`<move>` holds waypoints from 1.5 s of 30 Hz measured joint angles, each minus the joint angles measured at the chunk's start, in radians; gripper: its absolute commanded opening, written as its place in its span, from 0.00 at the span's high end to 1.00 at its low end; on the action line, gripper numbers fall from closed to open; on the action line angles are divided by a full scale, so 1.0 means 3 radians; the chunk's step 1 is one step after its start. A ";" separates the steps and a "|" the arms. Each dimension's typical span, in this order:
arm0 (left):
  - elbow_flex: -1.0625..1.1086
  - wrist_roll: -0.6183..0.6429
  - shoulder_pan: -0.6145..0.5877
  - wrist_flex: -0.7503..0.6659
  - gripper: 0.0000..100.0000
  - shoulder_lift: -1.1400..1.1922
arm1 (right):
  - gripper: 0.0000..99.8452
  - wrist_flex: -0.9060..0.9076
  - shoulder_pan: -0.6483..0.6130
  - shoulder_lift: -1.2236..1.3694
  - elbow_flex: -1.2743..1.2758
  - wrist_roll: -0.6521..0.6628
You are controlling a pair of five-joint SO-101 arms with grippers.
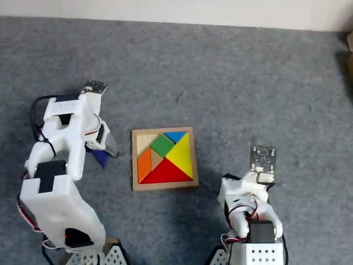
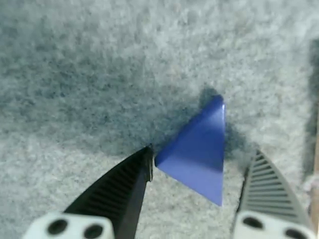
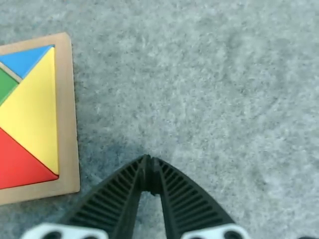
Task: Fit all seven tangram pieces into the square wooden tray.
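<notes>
The square wooden tray (image 1: 134, 165) lies mid-table holding light blue, green, yellow, red, orange and tan pieces, with bare wood at its far left corner. A dark blue triangle (image 2: 199, 149) rests on the carpet left of the tray (image 3: 67, 99), tilted up. My left gripper (image 2: 202, 159) is open around it: one fingertip (image 2: 148, 162) touches a corner and the other stands apart from its edge. In the high view the blue triangle (image 1: 101, 158) peeks out beneath the left gripper (image 1: 105, 150). My right gripper (image 3: 149, 167) is shut on nothing, over carpet right of the tray.
Grey carpet covers the whole table. The left arm (image 1: 60, 160) stands left of the tray and the right arm (image 1: 248, 207) at its near right. Open carpet lies beyond the tray and to the far right.
</notes>
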 measured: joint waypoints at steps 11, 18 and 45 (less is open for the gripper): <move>0.0000 0.0010 0.0005 0.0015 0.79 0.0000 | 0.99 0.0000 0.0000 0.0000 0.0000 0.0000; 0.0005 0.0015 0.0066 0.0036 0.82 -0.0041 | 0.99 0.0000 0.0000 0.0000 0.0000 0.0000; 0.0010 -0.0194 0.1268 0.0225 0.81 -0.0818 | 0.99 0.0000 0.0000 0.0000 0.0000 0.0000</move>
